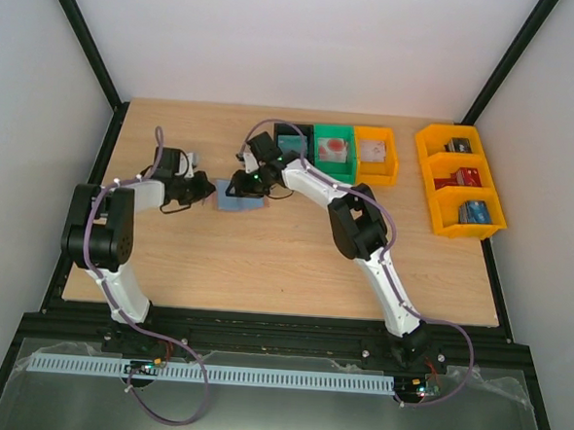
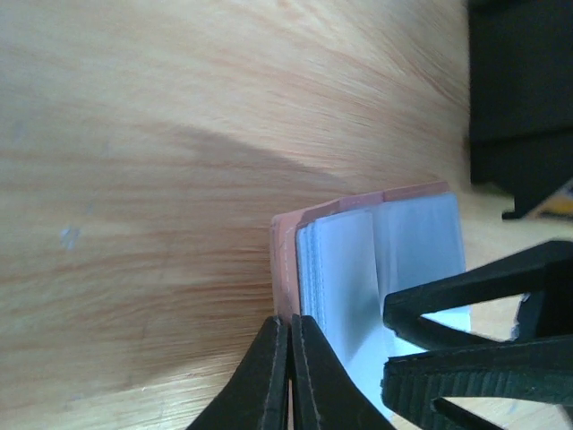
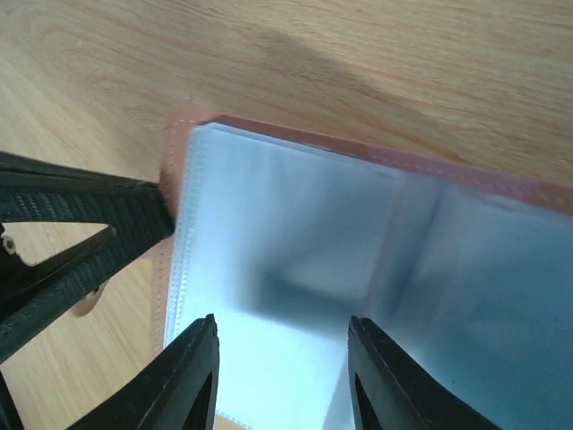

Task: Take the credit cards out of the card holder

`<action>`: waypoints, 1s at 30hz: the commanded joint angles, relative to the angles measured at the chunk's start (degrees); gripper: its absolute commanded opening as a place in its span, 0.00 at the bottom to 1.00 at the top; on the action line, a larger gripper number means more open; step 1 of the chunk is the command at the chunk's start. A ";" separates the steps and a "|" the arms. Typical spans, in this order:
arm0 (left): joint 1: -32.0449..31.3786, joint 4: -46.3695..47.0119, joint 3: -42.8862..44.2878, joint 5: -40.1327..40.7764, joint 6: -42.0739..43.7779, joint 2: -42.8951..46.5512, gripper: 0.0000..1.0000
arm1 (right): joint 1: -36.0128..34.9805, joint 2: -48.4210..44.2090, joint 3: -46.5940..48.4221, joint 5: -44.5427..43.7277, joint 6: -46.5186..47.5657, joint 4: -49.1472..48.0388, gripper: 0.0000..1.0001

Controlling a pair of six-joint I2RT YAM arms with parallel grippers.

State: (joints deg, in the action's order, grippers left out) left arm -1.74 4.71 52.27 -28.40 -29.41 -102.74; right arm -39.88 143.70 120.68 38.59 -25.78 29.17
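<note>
The card holder (image 1: 240, 199) lies open on the table, pinkish-tan cover down and blue-grey sleeves up. In the left wrist view my left gripper (image 2: 291, 324) is shut on the pink cover edge of the card holder (image 2: 286, 260). Over the clear sleeves of the card holder (image 3: 358, 224), my right gripper (image 3: 282, 330) stands open, both fingertips over the face of a sleeve page. I cannot make out any credit cards inside the sleeves. From above, the left gripper (image 1: 204, 192) is at the holder's left edge and the right gripper (image 1: 240, 185) at its far side.
Behind the holder stand a black bin (image 1: 292, 130) with a teal flat piece, a green bin (image 1: 315, 156) with a red one and an orange bin (image 1: 388, 155) with a pale one. Yellow bins (image 1: 428, 175) of chunky blocks sit at the right.
</note>
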 commanded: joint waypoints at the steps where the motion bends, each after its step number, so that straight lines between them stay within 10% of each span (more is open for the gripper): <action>1: -1.26 -8.79 3.84 2.09 21.32 4.24 0.02 | 1.64 -7.16 0.59 0.22 2.49 3.42 0.41; 7: -1.72 -14.53 1.13 1.73 42.61 13.05 0.02 | 4.02 -15.35 -14.10 -4.76 6.19 -0.09 0.49; 20: -1.85 -10.64 -8.14 6.14 21.27 14.19 0.02 | 0.70 -10.06 -22.26 1.98 -2.03 -9.92 0.52; 30: -1.82 -8.38 -10.25 7.29 19.09 11.90 0.02 | -1.47 -3.86 -11.47 10.71 -2.47 -11.38 0.20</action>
State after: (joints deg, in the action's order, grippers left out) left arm -3.14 -5.28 43.48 -20.71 -8.47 -88.75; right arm -39.07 137.97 105.67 43.70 -27.86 19.86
